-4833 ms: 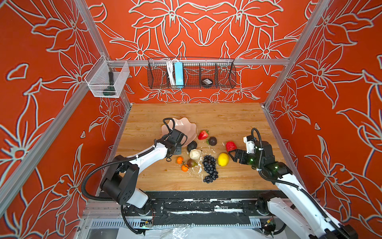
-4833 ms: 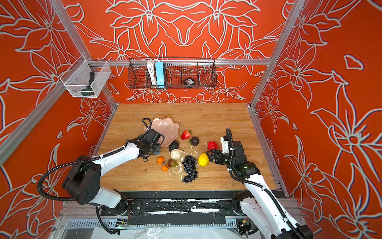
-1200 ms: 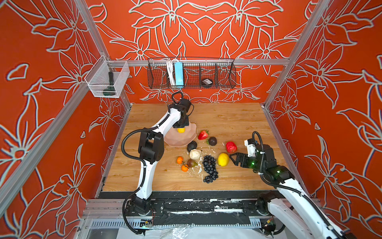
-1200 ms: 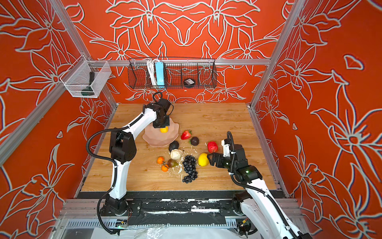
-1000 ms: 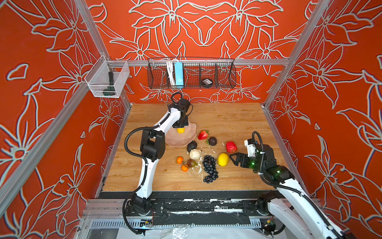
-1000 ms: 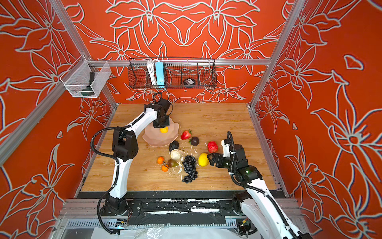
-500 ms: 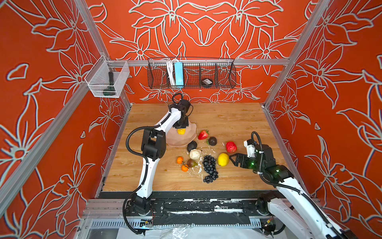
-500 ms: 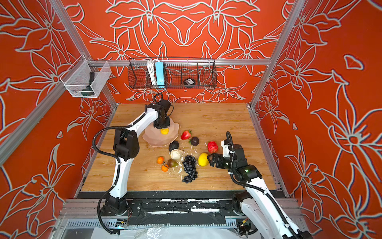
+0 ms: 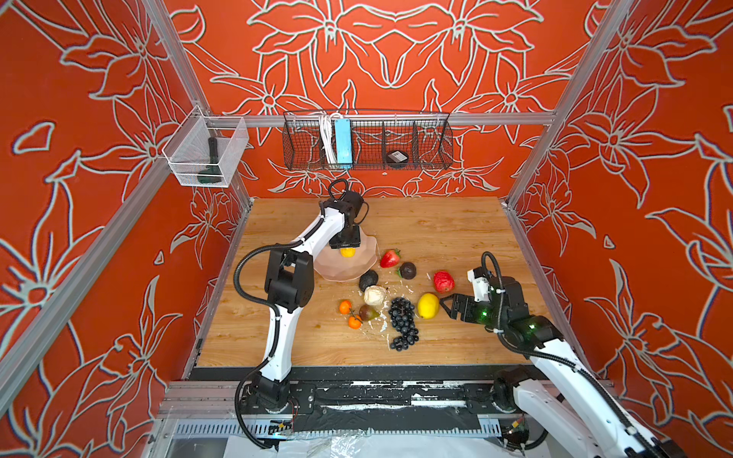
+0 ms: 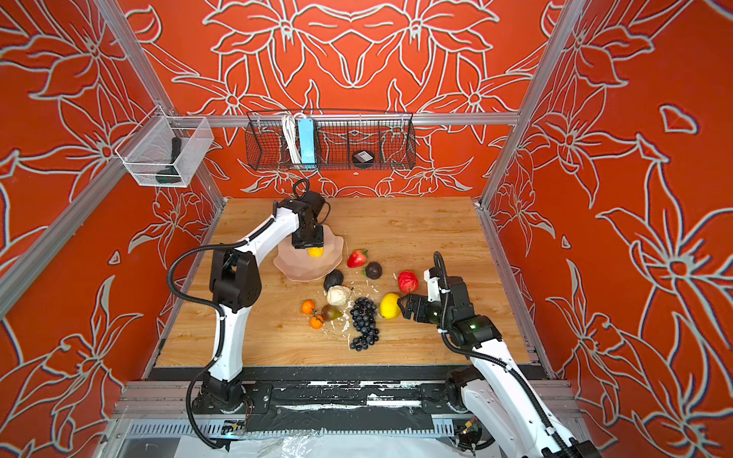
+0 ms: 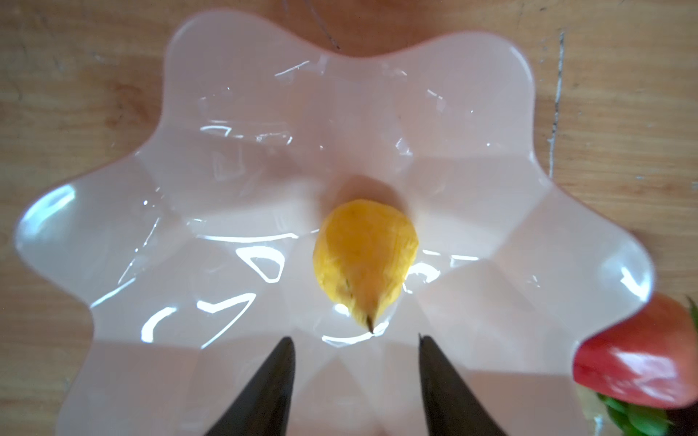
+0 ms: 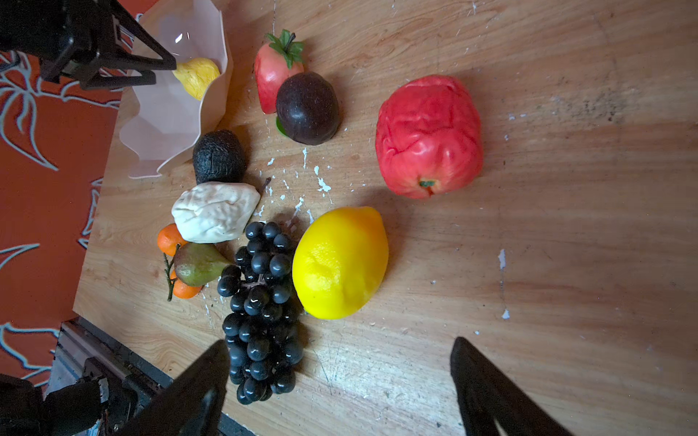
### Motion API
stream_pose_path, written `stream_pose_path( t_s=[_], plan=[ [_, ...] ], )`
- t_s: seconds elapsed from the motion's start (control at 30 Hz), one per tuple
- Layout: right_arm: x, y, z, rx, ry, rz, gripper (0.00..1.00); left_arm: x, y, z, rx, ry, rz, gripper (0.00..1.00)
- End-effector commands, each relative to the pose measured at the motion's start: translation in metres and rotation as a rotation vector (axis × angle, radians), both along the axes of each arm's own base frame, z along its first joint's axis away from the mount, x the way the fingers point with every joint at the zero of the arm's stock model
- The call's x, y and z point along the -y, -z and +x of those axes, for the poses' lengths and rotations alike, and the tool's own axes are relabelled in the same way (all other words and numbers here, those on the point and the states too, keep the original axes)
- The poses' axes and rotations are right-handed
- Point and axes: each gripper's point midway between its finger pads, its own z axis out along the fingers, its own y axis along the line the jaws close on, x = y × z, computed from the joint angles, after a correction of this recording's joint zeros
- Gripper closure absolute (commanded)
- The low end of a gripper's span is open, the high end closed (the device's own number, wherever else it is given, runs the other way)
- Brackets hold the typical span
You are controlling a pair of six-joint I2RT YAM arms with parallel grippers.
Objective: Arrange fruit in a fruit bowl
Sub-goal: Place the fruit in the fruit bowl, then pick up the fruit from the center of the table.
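The pale pink scalloped fruit bowl [image 9: 359, 266] [image 11: 264, 151] stands at the table's left middle. A small yellow fruit [image 11: 364, 256] [image 9: 348, 252] lies loose on its floor. My left gripper [image 11: 355, 337] hangs open just above it, holding nothing. The rest of the fruit lies on the wood: a lemon [image 12: 340, 262], dark grapes [image 12: 260, 302], a red wrinkled fruit [image 12: 428, 136], a strawberry [image 12: 274, 75], a dark plum [image 12: 308, 109], an avocado [image 12: 219, 156], a cream lumpy piece [image 12: 213, 211] and small oranges [image 9: 345, 306]. My right gripper [image 12: 340, 341] is open, low beside the lemon.
A small green-brown pear [image 12: 196, 264] lies between the oranges. White flakes dot the wood round the fruit. A black wire basket [image 9: 367, 144] and a clear bin [image 9: 206, 156] hang on the back rail. Bare wood stretches behind and right of the fruit.
My left gripper's jaws have parted over the bowl, and the yellow fruit now lies free in it. The right arm has barely moved.
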Motion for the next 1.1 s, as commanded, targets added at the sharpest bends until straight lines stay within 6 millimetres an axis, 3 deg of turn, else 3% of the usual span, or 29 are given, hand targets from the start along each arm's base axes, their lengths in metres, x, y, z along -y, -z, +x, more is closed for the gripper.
stream_pose_path(
  t_s=[0.0, 0.13, 0.33, 0.43, 0.63, 0.67, 0.83, 1.07],
  plan=[
    [-0.003, -0.011, 0.002, 0.012, -0.002, 0.007, 0.09, -0.002, -0.044, -0.008, 0.1, -0.027, -0.053, 0.41],
    [-0.003, -0.009, 0.003, -0.005, 0.004, 0.008, 0.09, -0.002, -0.065, -0.027, 0.155, -0.038, -0.105, 0.37],
    [-0.007, -0.004, 0.005, -0.04, 0.033, 0.024, 0.11, 0.016, -0.091, -0.091, 0.364, -0.008, -0.2, 0.3],
    [-0.01, 0.002, 0.005, -0.06, 0.035, 0.004, 0.12, 0.017, -0.091, -0.125, 0.457, 0.008, -0.27, 0.28],
    [-0.018, 0.016, 0.004, -0.104, 0.025, -0.043, 0.13, -0.007, -0.06, -0.177, 0.519, 0.001, -0.307, 0.28],
    [-0.022, 0.018, 0.004, -0.111, 0.017, -0.041, 0.13, -0.01, -0.051, -0.182, 0.52, 0.005, -0.304, 0.27],
    [-0.035, 0.024, 0.011, -0.139, 0.001, -0.075, 0.14, -0.017, -0.043, -0.199, 0.574, 0.056, -0.307, 0.25],
    [-0.044, 0.037, 0.025, -0.186, -0.004, -0.187, 0.15, -0.016, -0.037, -0.202, 0.589, 0.099, -0.301, 0.21]
  ],
)
